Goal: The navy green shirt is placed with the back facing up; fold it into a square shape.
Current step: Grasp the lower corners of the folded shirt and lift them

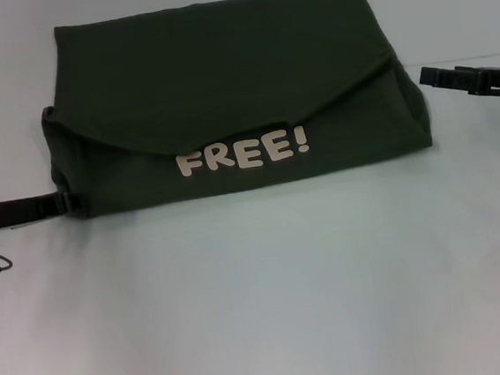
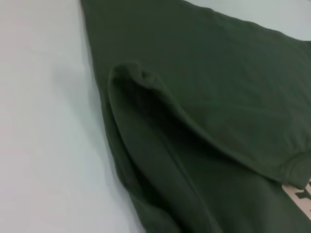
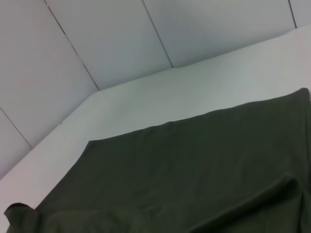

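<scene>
Folding stands partway: the navy green shirt (image 1: 225,110) lies between left gripper (image 1: 61,204) at its corner and right gripper (image 1: 434,77) just beside it (grips unclear); lift both ends evenly.

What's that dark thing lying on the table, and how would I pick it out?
On the white table, between the two black robot arms, lies the navy green shirt, partly folded into a wide bundle. A flap hangs over its front, and below it pale letters spell "FREE!". It is the only cloth there.
</scene>
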`<state>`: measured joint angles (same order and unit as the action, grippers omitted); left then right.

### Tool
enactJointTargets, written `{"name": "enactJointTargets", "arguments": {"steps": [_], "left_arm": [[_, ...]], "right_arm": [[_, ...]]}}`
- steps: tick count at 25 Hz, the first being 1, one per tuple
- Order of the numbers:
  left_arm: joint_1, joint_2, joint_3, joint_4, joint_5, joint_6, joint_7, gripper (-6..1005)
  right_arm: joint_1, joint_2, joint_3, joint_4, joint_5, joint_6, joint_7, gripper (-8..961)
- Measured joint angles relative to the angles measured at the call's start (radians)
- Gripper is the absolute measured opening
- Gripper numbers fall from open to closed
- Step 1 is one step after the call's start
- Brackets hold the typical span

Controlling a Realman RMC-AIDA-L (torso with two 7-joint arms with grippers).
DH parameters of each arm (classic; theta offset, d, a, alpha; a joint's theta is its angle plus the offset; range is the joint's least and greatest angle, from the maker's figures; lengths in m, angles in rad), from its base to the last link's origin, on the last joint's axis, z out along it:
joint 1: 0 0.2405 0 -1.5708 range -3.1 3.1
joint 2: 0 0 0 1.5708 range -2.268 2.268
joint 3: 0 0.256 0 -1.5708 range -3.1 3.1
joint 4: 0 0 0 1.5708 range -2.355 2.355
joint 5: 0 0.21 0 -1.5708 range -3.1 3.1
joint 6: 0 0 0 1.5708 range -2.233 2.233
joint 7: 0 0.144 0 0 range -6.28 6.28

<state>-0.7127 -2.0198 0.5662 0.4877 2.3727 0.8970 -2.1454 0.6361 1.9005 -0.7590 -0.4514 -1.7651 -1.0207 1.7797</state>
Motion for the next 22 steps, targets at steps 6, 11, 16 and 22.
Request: {"name": "enactJointTargets", "arguments": {"steps": [6,11,16,22], "left_arm": [[-0.003,0.001,0.004,0.000,0.014,0.001,-0.011,96],[-0.004,0.003,0.002,0.003,0.014,0.003,-0.019,42],[-0.007,0.006,0.004,0.006,0.014,0.004,-0.030,29],[-0.009,0.007,0.009,0.007,0.014,0.004,-0.036,29]], "right_arm": [[0.007,-0.011,0.000,-0.017,-0.074,-0.016,0.101,830],[0.037,-0.041,0.000,-0.066,-0.245,-0.075,0.343,828],[0.095,-0.059,-0.001,-0.068,-0.422,-0.085,0.503,826],[0.155,-0.041,-0.002,-0.053,-0.575,-0.032,0.570,825]]}}
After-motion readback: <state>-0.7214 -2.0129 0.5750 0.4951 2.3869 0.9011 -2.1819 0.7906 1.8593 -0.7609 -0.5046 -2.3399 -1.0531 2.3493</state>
